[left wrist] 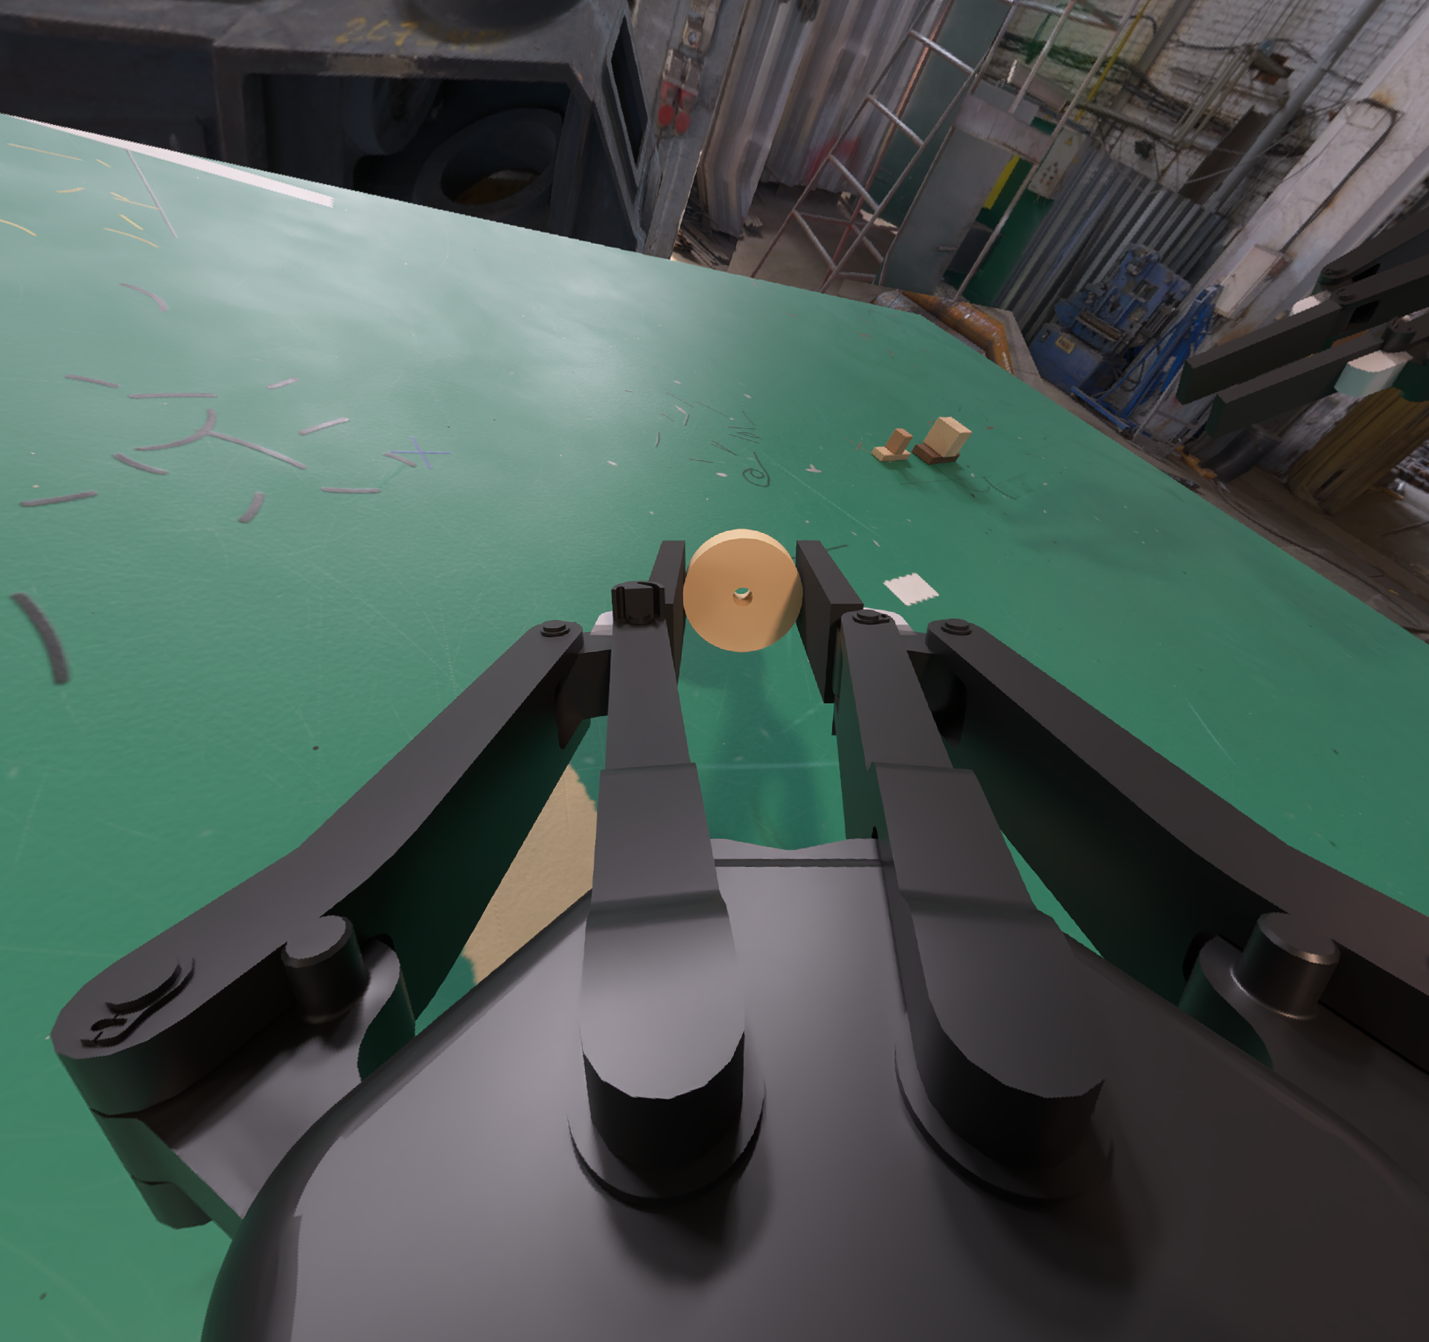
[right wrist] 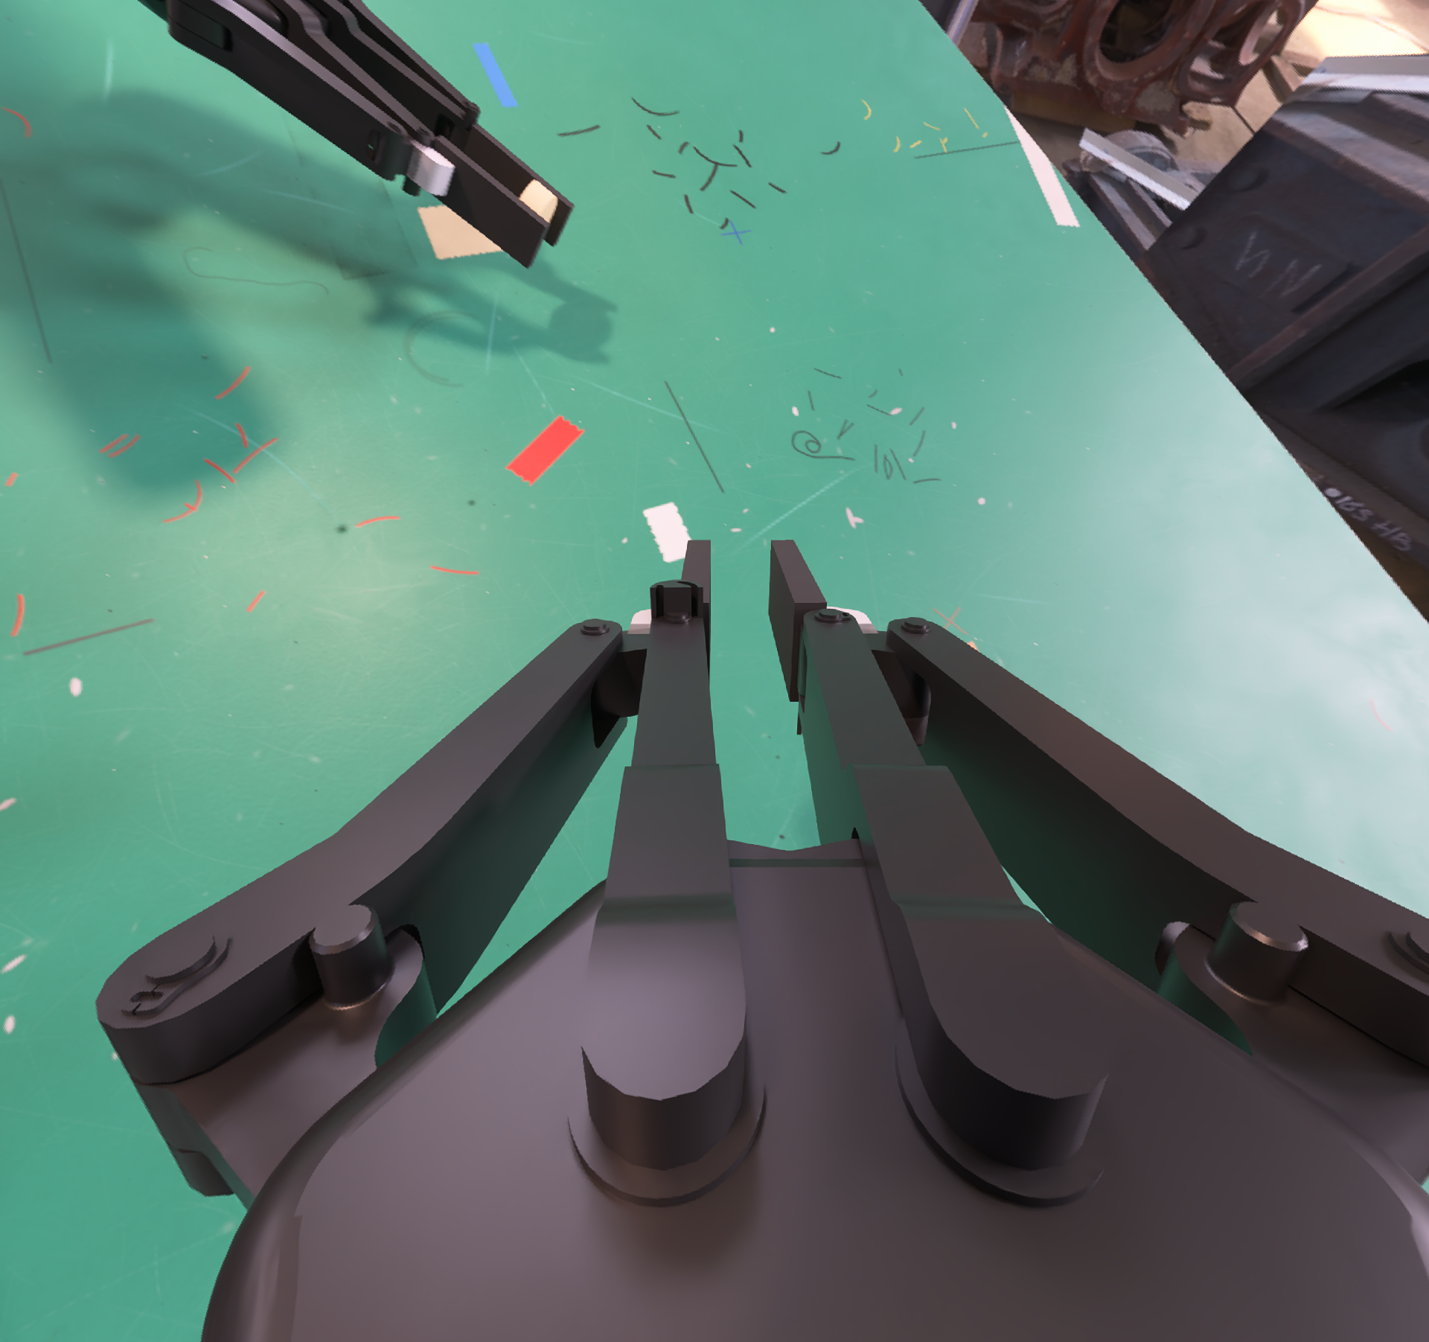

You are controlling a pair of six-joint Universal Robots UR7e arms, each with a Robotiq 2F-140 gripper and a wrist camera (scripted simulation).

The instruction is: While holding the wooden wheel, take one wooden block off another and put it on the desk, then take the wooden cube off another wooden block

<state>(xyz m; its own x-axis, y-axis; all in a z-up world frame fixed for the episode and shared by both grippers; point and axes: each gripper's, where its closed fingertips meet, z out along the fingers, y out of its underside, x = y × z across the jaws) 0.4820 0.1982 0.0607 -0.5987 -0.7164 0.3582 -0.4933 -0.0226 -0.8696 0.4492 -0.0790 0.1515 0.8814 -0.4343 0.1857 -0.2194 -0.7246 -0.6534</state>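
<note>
My left gripper [left wrist: 741,570] is shut on the round wooden wheel [left wrist: 742,591], with its holed face toward the camera, held above the green desk [left wrist: 464,346]. Far off to the right, a small wooden block [left wrist: 899,440] sits on a flat light block [left wrist: 888,454]. Beside it, the wooden cube [left wrist: 949,436] sits tilted on a dark brown block [left wrist: 934,456]. My right gripper [right wrist: 740,555] is empty above the desk [right wrist: 1005,392], its jaws a narrow gap apart. It also shows in the left wrist view [left wrist: 1195,381]. The left gripper [right wrist: 545,222] with the wheel [right wrist: 539,202] shows at upper left in the right wrist view.
Tape pieces lie on the desk: white [right wrist: 666,530], red [right wrist: 545,449], blue [right wrist: 495,74], beige [right wrist: 452,236]. Pen marks cover the surface. The desk's far edge [left wrist: 773,276] and right edge [right wrist: 1206,346] border dark machinery [left wrist: 433,67].
</note>
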